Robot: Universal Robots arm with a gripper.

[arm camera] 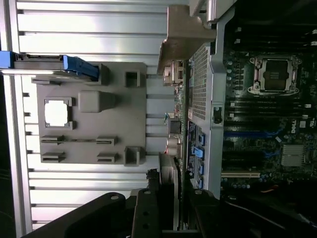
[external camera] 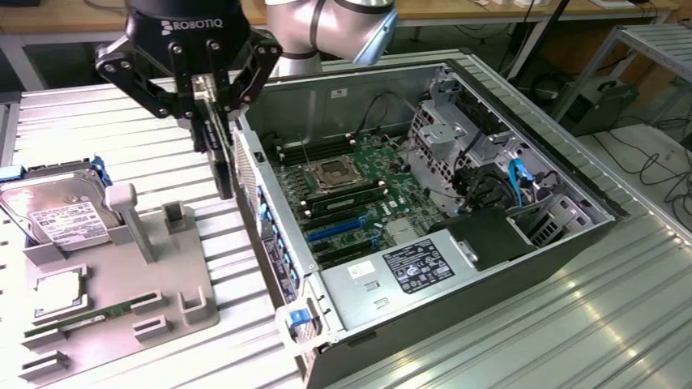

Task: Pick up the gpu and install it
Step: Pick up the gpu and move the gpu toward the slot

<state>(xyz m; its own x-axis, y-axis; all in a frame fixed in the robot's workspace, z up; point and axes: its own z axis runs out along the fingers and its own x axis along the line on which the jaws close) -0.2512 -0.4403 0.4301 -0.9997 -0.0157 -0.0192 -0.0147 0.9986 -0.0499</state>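
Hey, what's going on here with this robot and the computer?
A robot arm is working on fitting a gpu into an open computer case. Its gripper has the jaws shut on the gpu, holding the card upright on edge over the gap between the grey parts holder and the case wall. The card is not yet in the motherboard. A hard drive sits at the holder's far end.

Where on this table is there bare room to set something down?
Bare slatted metal table lies at the exterior view's right, beside the open black computer case, and at its upper left, beyond the grey holder tray. Crowded: the strip between tray and case, where the gripper holds the thin black gpu card.
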